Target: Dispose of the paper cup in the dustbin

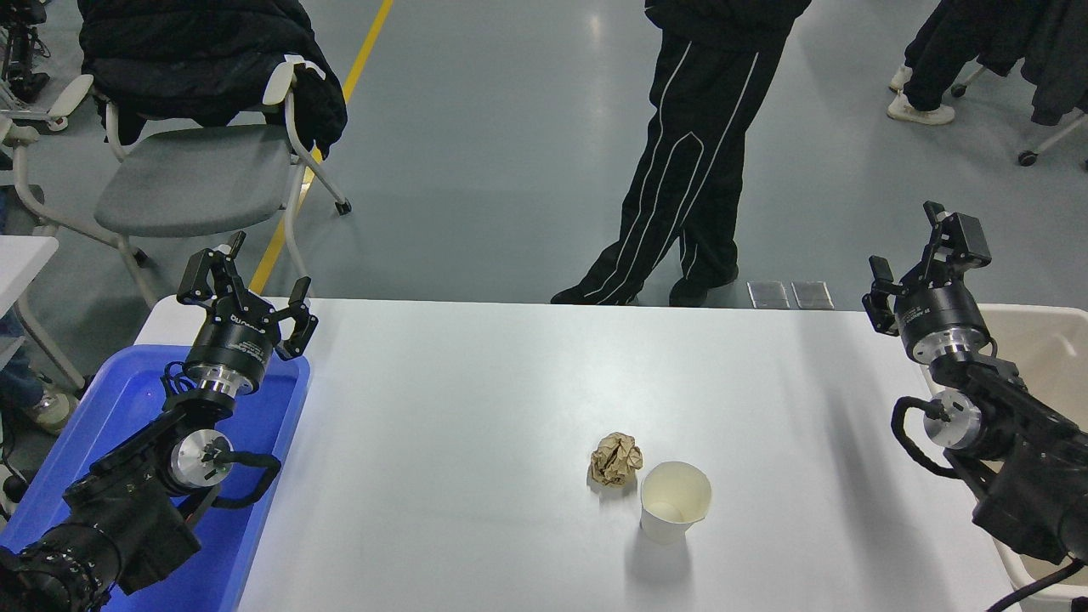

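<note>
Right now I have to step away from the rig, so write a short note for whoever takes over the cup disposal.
Left pincer: open, empty, parked over the blue bin at the table's left edge.
Right pincer: open, empty, raised at the table's far right, beside the dustbin.
Paper cup: upright on the white table, near the front, right of centre; a crumpled brown paper ball sits just to its left, close to it.
Done: nothing; the cup is untouched.
Left: reach the right arm to the cup, grip it without catching the paper ball, carry it right and drop it into the dustbin.
A person stands beyond the far edge.
</note>
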